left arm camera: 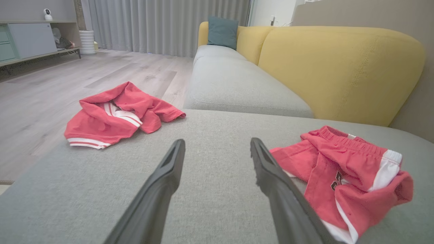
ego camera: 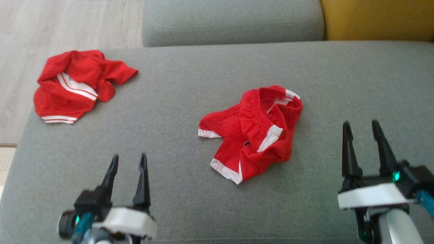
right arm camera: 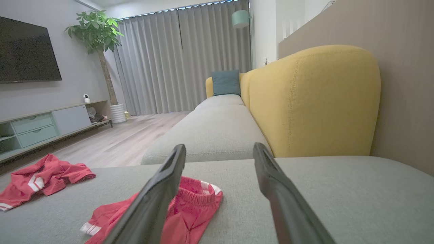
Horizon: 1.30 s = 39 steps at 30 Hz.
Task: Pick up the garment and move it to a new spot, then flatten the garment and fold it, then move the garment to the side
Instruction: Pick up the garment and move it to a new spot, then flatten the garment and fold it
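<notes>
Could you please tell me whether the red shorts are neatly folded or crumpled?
Crumpled: the red shorts lie bunched on the grey cushion, waistband gaping and legs twisted unevenly.

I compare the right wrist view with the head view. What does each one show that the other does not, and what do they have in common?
In the right wrist view, not the head view: a wall television, a potted plant, grey curtains, a teal cushion and a low cabinet.
In the head view, not the right wrist view: the left gripper, open over the grey sofa seat.
In both: the crumpled red shorts, the red shirt farther left, the yellow backrest, the wooden floor and the open right gripper.
</notes>
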Available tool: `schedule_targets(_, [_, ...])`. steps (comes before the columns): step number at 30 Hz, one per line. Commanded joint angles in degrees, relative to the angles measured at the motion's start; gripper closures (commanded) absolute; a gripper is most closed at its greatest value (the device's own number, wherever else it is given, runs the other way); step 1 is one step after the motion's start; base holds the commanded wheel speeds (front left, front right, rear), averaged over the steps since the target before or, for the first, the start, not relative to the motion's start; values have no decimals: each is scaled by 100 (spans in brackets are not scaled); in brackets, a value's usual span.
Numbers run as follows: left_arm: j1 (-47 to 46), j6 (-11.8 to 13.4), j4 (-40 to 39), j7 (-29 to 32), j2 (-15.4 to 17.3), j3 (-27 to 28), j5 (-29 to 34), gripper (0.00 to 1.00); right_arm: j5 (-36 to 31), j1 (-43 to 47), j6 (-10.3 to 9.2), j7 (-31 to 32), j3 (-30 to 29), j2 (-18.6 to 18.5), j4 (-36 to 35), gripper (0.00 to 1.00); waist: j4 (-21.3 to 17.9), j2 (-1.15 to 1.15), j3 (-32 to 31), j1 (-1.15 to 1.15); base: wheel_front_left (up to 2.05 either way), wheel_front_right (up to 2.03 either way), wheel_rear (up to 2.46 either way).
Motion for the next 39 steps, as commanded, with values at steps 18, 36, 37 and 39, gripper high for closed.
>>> schedule_targets(18, [447, -587, -205, -70, -478, 1165, 677, 0, 150, 150, 43, -36, 425, -17, 242, 0, 86, 0, -189, 0, 0, 0, 0])
schedule_targets(36, [435, -917, -48, -70, -725, 1421, 900, 0, 101, 74, 43, -36, 452, -17, 367, 0, 18, 0, -208, 0, 0, 0, 0])
schedule_targets(37, [435, -926, -43, -70, -730, 1428, 907, 0, 98, 75, 43, -36, 452, -17, 367, 0, 16, 0, -212, 0, 0, 0, 0])
schedule_targets(39, [440, -941, -36, -70, -740, 1436, 919, 0, 89, 78, 43, -36, 456, -17, 371, 0, 15, 0, -221, 0, 0, 0, 0])
